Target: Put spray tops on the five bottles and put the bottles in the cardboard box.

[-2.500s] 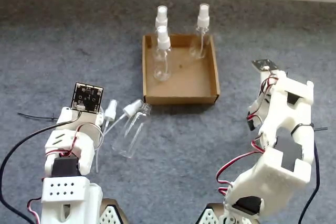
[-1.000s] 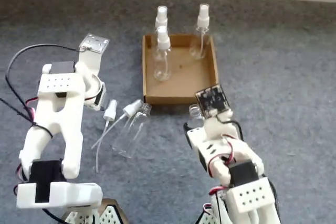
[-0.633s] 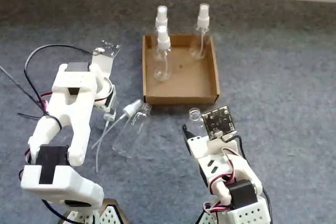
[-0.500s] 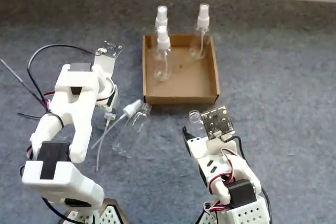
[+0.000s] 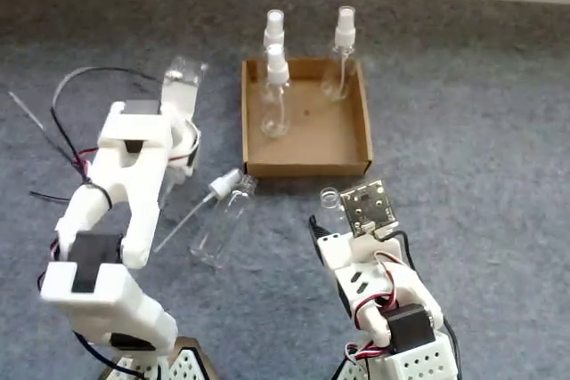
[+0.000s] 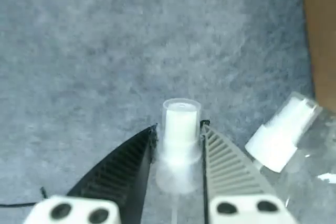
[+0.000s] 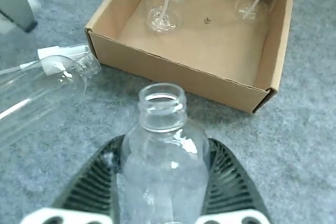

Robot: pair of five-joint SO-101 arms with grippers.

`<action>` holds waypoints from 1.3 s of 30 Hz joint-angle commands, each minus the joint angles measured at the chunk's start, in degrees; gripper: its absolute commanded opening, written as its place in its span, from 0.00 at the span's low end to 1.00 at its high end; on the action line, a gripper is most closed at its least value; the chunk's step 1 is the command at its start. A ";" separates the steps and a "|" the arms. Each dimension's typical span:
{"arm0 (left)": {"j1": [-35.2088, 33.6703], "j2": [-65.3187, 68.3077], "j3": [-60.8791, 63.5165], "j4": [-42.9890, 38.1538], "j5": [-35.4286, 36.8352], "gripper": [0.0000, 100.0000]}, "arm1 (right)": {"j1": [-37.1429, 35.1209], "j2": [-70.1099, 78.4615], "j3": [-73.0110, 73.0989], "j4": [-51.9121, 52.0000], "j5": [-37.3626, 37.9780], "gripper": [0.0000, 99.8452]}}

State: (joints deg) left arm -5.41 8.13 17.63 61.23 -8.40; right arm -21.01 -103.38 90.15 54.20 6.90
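Observation:
My left gripper (image 6: 178,129) is shut on a white spray top (image 6: 181,121), held over the grey carpet left of the box; in the high view the left arm (image 5: 134,166) covers it. My right gripper (image 7: 165,153) is shut on an upright clear bottle (image 7: 163,145) with an open neck (image 5: 329,195), just in front of the cardboard box (image 5: 307,167). A second capless bottle (image 5: 223,224) lies on the carpet with another spray top (image 5: 224,186) at its neck. Three capped bottles (image 5: 275,95) stand at the box's back.
The cardboard box (image 7: 184,72) has bare floor at its front half. A thin black cable (image 5: 53,195) trails on the carpet at the far left. Open carpet lies to the right of the box and the right arm.
The left arm turned its gripper downward, came down over the loose spray top and shut on it; its tube no longer lies on the carpet. The right arm brought an open bottle to the left.

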 commanded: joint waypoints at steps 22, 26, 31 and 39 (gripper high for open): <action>31.25 -43.47 -48.22 19.52 9.67 0.04 | -16.84 20.26 -21.23 -27.74 -8.62 0.00; 34.77 -43.47 -48.22 11.08 9.67 0.04 | -19.12 19.82 -14.11 -35.82 -8.44 0.00; 38.90 -41.54 -44.00 4.13 9.67 0.04 | -18.95 19.12 -11.21 -36.53 -6.24 0.00; 42.86 -40.04 -33.98 1.32 9.58 0.04 | -18.68 16.48 -10.68 -36.00 -5.45 0.00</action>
State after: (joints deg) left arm 35.56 -32.04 -19.91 65.01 0.84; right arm -39.56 -85.36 79.87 19.21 0.66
